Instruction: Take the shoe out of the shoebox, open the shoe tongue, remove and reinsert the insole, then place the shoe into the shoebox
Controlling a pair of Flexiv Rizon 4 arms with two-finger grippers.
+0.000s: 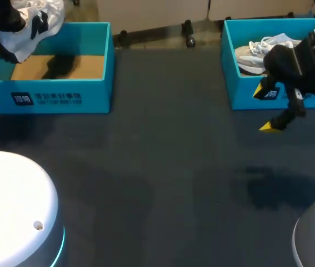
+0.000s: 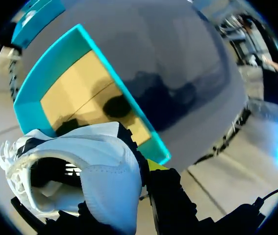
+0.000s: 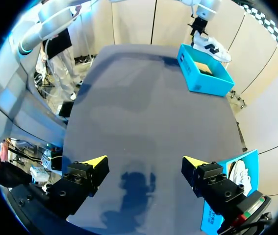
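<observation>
Left gripper (image 1: 4, 39) is up at eleven o'clock in the head view, clamped on the white shoe (image 1: 41, 18), and the shoe is in the air, clear of its box. The left wrist view shows the grip close up: the shoe's opening faces the camera, its heel side is pressed against one yellow fingertip (image 2: 156, 164), and the laces bunch at the far end. The second finger is hidden behind the shoe.

Straight below the shoe sits the left box (image 1: 63, 97), teal, open on top, with a bare brown cardboard floor where the shoe's shadow falls.

Over at two o'clock, the right gripper (image 1: 268, 109) hangs in front of the right box (image 1: 240, 95) with its fingers spread wide and nothing between them. In the right wrist view both yellow tips stand well apart above the dark table (image 1: 163, 167), with the gripper's shadow on the cloth beneath.

Inside that right box lies a second shoe (image 1: 257, 53), pale, laces up. The two boxes are well apart, at opposite ends of the table's far edge.
</observation>
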